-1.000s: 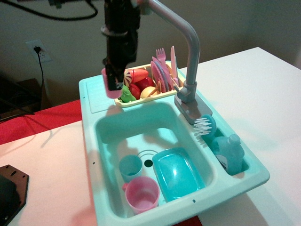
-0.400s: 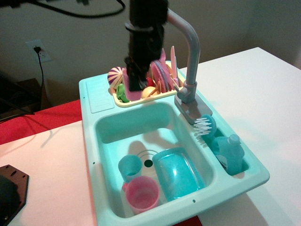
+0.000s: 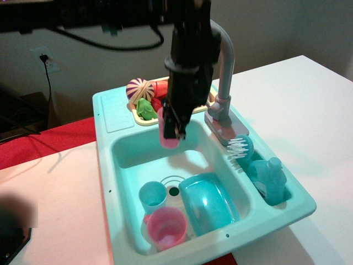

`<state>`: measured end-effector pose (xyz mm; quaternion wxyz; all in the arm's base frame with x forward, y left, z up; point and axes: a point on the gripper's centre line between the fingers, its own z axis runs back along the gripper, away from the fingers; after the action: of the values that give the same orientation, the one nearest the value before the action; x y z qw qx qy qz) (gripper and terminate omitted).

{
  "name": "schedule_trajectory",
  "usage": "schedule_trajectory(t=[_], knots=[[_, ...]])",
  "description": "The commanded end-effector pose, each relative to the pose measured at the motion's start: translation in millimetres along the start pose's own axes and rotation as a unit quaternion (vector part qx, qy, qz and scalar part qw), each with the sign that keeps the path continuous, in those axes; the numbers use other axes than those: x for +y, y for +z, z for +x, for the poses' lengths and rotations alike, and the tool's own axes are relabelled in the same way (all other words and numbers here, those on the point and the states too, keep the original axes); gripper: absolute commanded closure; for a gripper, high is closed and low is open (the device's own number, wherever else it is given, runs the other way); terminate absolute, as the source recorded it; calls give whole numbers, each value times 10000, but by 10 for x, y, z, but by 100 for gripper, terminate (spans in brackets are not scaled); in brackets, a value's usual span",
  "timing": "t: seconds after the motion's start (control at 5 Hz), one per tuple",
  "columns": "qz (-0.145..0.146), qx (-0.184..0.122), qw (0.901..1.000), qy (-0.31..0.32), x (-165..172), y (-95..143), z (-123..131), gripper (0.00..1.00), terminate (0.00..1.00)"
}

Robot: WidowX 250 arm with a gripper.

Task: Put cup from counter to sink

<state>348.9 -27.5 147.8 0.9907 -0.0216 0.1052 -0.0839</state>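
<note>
My gripper (image 3: 172, 126) is shut on the small slim pink cup (image 3: 167, 136) and holds it in the air over the back part of the teal sink (image 3: 128, 149), above the basin floor. The cup hangs at the lower tip of the dark arm. Its upper part is hidden between the fingers. The ribbed teal counter ledge (image 3: 113, 111) at the back left of the sink unit is bare. The grey faucet (image 3: 225, 61) rises just right of the arm.
In the basin lie a small blue cup (image 3: 152, 196), a larger pink cup (image 3: 167, 228) and a teal tub (image 3: 208, 202). A yellow dish rack (image 3: 144, 116) with toy food stands behind the basin. A brush (image 3: 239, 148) and a teal bottle (image 3: 268, 178) sit at the right.
The arm has carried the pink cup from over the counter ledge at the back left rightward and forward, then down over the basin. The teal tub has not moved.
</note>
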Motion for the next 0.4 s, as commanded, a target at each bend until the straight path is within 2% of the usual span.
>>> schedule_trajectory(t=[0.0,0.2], knots=[[280,-365,9987,217,133,-75,-24,100,0],[409,-336,9981,319,261,-342,0,100,0]])
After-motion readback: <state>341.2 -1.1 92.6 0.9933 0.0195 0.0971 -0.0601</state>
